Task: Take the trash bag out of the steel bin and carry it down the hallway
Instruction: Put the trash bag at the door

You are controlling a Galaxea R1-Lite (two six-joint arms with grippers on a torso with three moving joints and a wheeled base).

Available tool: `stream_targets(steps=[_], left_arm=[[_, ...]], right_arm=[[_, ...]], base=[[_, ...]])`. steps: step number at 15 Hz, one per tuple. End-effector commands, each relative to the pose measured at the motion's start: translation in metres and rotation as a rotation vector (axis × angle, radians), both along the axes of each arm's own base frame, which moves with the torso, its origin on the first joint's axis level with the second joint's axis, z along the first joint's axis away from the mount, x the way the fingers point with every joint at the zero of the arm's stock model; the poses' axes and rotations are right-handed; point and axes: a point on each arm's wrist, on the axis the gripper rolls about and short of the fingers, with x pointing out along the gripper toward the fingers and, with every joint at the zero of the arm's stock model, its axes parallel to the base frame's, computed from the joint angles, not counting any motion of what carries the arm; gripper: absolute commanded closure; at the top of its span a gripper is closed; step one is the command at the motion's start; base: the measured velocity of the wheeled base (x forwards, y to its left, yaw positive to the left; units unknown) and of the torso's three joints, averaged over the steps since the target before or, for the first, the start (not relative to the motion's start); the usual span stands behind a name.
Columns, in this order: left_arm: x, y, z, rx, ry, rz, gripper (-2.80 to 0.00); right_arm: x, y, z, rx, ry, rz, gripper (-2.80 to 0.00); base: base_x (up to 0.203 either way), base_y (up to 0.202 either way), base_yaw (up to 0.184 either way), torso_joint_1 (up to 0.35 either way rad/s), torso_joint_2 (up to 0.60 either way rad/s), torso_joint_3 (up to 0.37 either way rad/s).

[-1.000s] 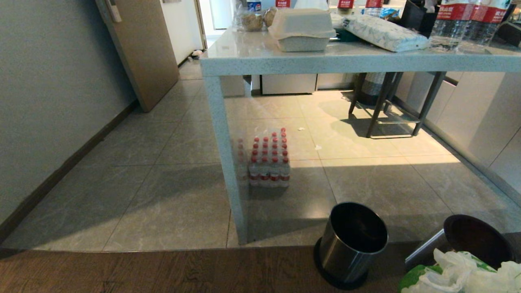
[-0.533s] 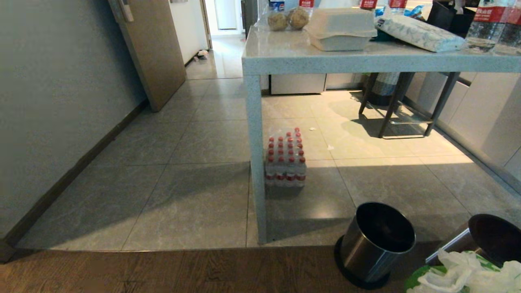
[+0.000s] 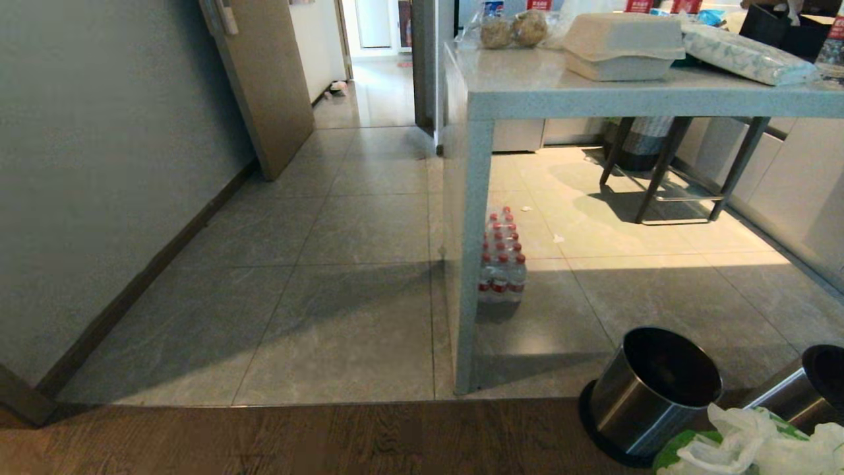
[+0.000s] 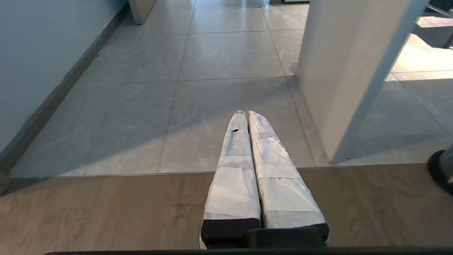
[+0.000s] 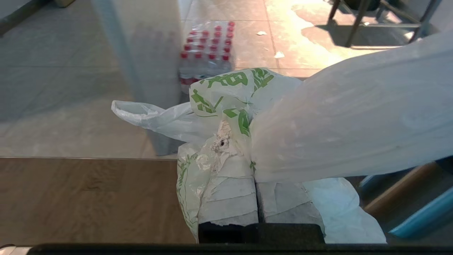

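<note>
A grey-tiled hallway runs ahead between a plain wall on the left and a pale speckled stone table on the right. The table's wide, flat end panel stands close ahead on the right, edging the open path. Behind the panel sits a shrink-wrapped pack of red-capped bottles. On the table lie a foam clamshell box, a printed tissue pack and a bag of round buns. A tan door stands open at the far left. A dark-legged stool stands beyond the table. Wood-grain flooring lies nearest, meeting the tiles in a straight seam.

At the lower right a round shiny steel bin with a black base stands empty, its inside dark; a second steel bin is just beside it.

The trash bag, thin crinkled white plastic with green print, is out of the bin, pinched in the right gripper, whose tape-wrapped fingers press together on it. The left gripper, also tape-wrapped, is pressed together on nothing, over the wood floor.
</note>
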Motion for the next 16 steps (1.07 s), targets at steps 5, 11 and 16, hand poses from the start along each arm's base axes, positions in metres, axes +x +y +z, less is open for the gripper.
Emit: stream_targets(steps=[5, 11, 16], left_arm=[[0.0001, 0.0, 0.0, -0.001, 0.001, 0.0, 0.0], [0.0001, 0.0, 0.0, -0.001, 0.001, 0.0, 0.0], [0.0001, 0.0, 0.0, -0.001, 0.001, 0.0, 0.0]], right_arm=[[-0.0029, 0.0, -0.0009, 0.001, -0.039, 0.0, 0.0], [-0.0029, 0.0, -0.0009, 0.001, -0.039, 0.0, 0.0], [-0.0029, 0.0, -0.0009, 0.001, -0.039, 0.0, 0.0]], base=[[0.0, 0.193, 0.001, 0.002, 0.0, 0.001], [0.0, 0.196, 0.003, 0.002, 0.0, 0.006], [0.0, 0.194, 0.0, 0.002, 0.0, 0.0]])
